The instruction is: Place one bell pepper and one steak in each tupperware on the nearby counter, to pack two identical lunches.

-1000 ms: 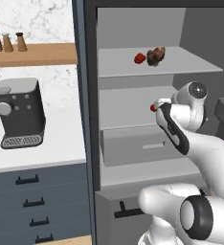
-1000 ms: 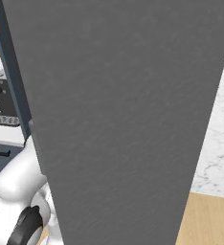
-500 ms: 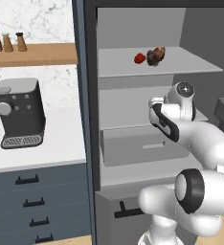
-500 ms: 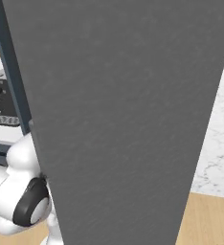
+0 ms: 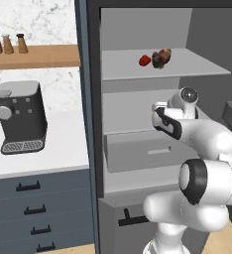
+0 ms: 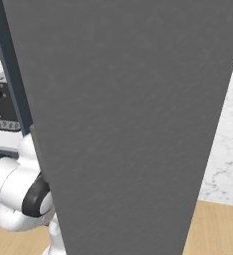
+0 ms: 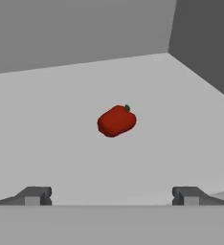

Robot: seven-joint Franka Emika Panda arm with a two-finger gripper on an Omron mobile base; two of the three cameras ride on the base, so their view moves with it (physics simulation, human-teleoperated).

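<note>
Pepper on middle shelf: a bell pepper (image 7: 116, 121), glossy red, rounded and a bit lumpy, with a small green stem, lies alone on a smooth pale grey shelf (image 7: 51, 143) ahead of the hand.
Hand: the hand (image 7: 111, 195) stands wide open with nothing between its two dark square-ended fingertips (image 7: 33, 195); the pepper is near but apart from them.
Top shelf: a second red pepper (image 5: 145, 60) lies just beside two steaks (image 5: 161, 58), lumpy brown pieces mottled with red and tan; whether they touch I cannot tell.
Cabinet: tall, matte dark grey, open at the front, with flat light grey shelves and a plain grey drawer (image 5: 143, 152) below.
Arm: the white arm (image 5: 207, 149) with dark joints reaches into the cabinet at the middle shelf and hides that shelf's pepper from the left side.
Table: white top (image 5: 48, 156) over blue-grey drawers with black bar handles; a boxy dark coffee machine (image 5: 20, 115) stands on it.
Wall shelf: wooden board (image 5: 33, 55) carrying small shakers (image 5: 9, 42).
In the way: a broad rough-grained grey door panel (image 6: 133, 119) blocks the right-side look.
</note>
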